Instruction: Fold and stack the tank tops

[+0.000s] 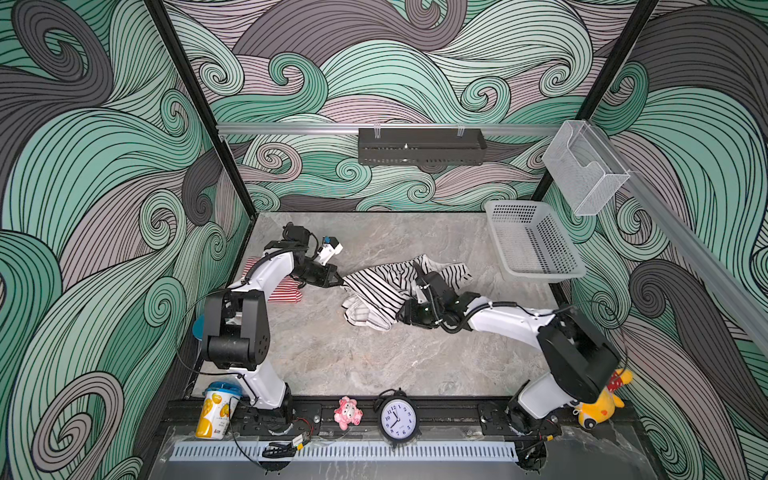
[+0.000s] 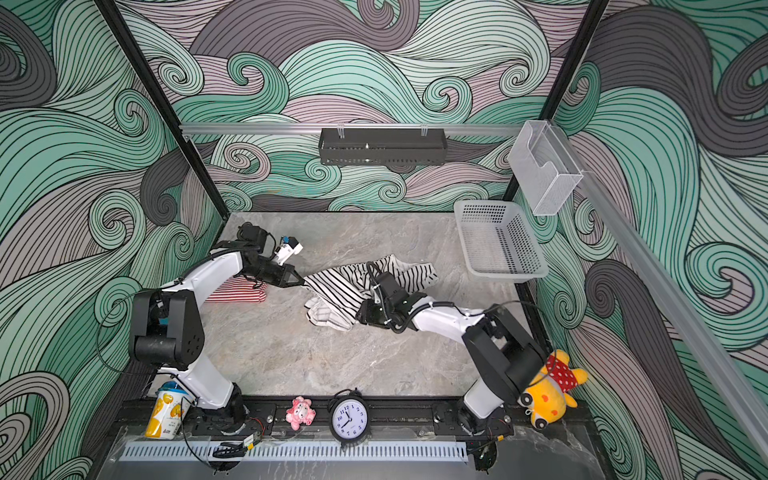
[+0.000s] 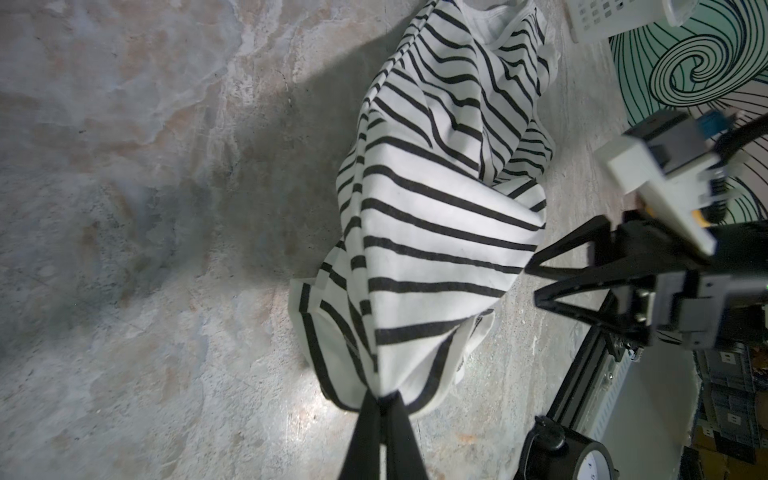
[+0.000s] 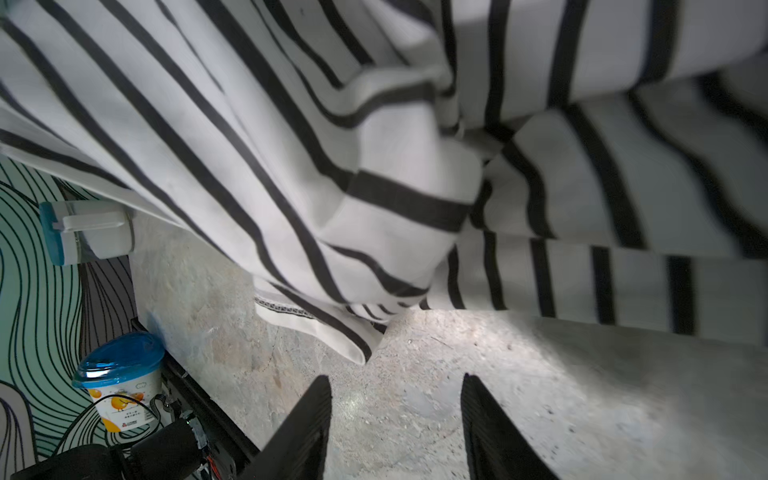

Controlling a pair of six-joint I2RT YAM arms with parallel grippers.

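Pinched shut right at the wrist lens, your left gripper (image 3: 380, 400) holds an edge of the black-and-white tank top (image 3: 432, 216), which lies crumpled mid-desk (image 1: 332, 357). Your right gripper (image 4: 395, 378) hovers beside that top, jaws parted over bare desk, gripping nothing. You have two tops. The folded red-and-white tank top (image 1: 286, 293), at the desk's left side, shows only in the top views.
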